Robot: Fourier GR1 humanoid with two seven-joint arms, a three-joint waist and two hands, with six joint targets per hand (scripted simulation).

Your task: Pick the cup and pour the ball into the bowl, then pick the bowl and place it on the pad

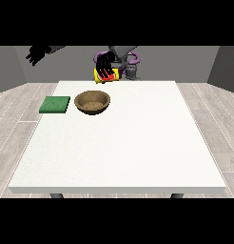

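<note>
One cup (106, 75), one bowl (92, 102), one pad (55, 105), one table (138, 152).

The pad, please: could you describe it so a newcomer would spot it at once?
Start from the white table and look to its far part at the view's left. There the pad lies flat beside the brown bowl. It is the only green, square, flat thing; the bowl is round and hollow.
</note>
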